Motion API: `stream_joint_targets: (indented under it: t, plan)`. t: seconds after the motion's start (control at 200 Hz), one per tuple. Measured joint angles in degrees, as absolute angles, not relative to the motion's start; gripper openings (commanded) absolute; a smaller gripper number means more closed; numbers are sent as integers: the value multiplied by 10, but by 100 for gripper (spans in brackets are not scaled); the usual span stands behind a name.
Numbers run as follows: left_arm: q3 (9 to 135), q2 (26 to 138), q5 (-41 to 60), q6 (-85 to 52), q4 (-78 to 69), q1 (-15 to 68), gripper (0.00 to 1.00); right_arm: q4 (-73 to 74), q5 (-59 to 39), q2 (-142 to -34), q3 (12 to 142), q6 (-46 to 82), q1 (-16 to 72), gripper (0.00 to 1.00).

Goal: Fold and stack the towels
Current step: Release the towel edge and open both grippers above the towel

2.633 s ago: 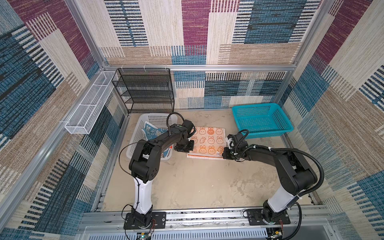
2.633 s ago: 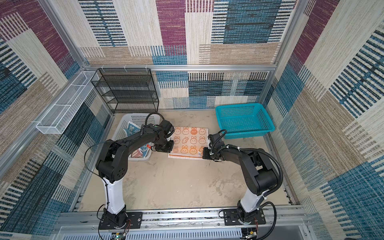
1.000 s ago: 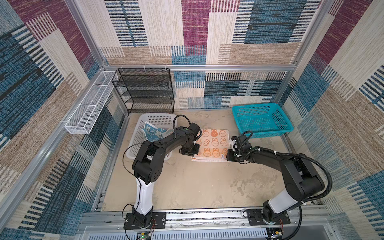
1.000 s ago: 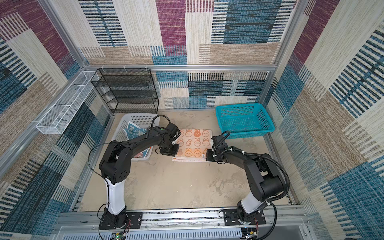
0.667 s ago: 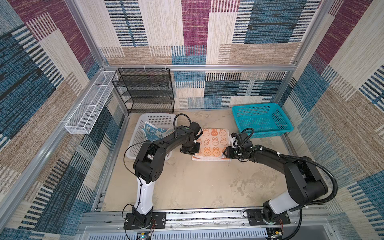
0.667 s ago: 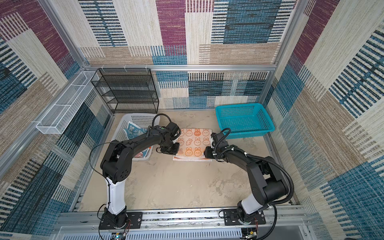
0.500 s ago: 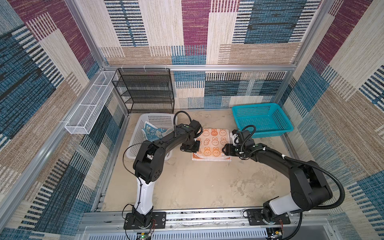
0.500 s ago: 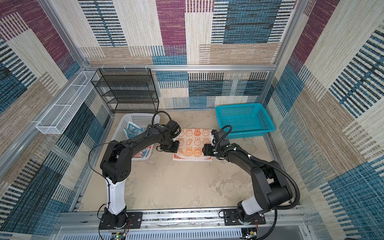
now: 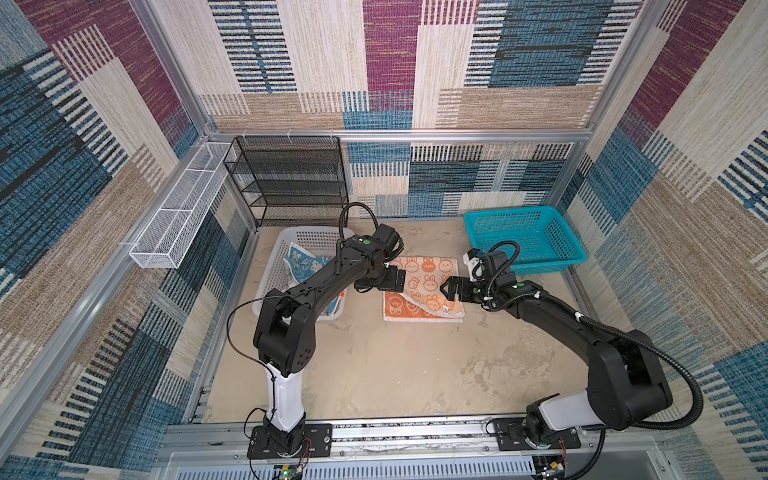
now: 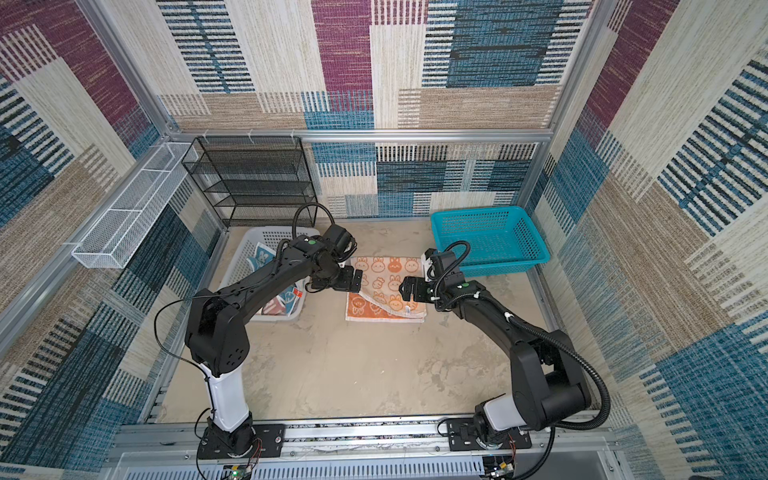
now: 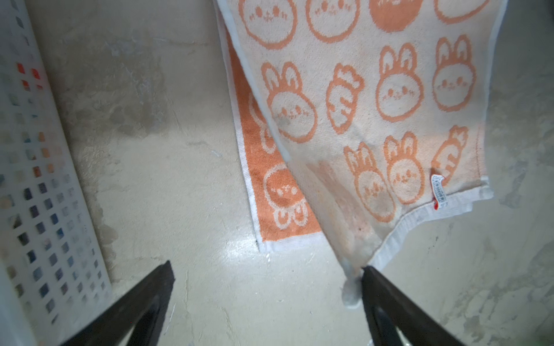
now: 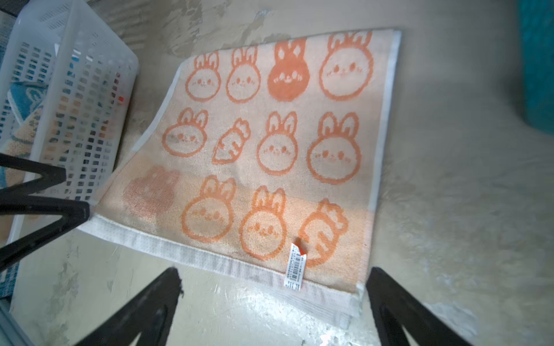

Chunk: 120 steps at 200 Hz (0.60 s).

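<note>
Between white basket [image 9: 272, 266] and teal basket [image 9: 540, 259] in both top views, the orange rabbit towel [image 9: 428, 286] lies folded, long side running left-right between my left gripper [image 9: 398, 280] and right gripper [image 9: 449, 289]. Left wrist view: my fingers [image 11: 141, 302] spread, one tip touching the skewed top layer's corner. Right wrist view: fingers [image 12: 144, 305] spread, empty, facing the tagged hem.

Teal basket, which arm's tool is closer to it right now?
Right. The right tool hovers at the edge of the orange rabbit towel nearest the teal basket; the left tool is at the towel's opposite edge, by the white basket.
</note>
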<state>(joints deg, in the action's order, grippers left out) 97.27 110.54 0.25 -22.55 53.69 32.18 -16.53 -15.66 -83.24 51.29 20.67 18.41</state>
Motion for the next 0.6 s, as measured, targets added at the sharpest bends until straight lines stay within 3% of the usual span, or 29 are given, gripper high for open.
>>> stream_joint_targets:
  t: [0.601]
  plan:
    - [914, 1097, 49, -238, 531, 310, 100, -37, -243, -914, 427, 254, 192, 99]
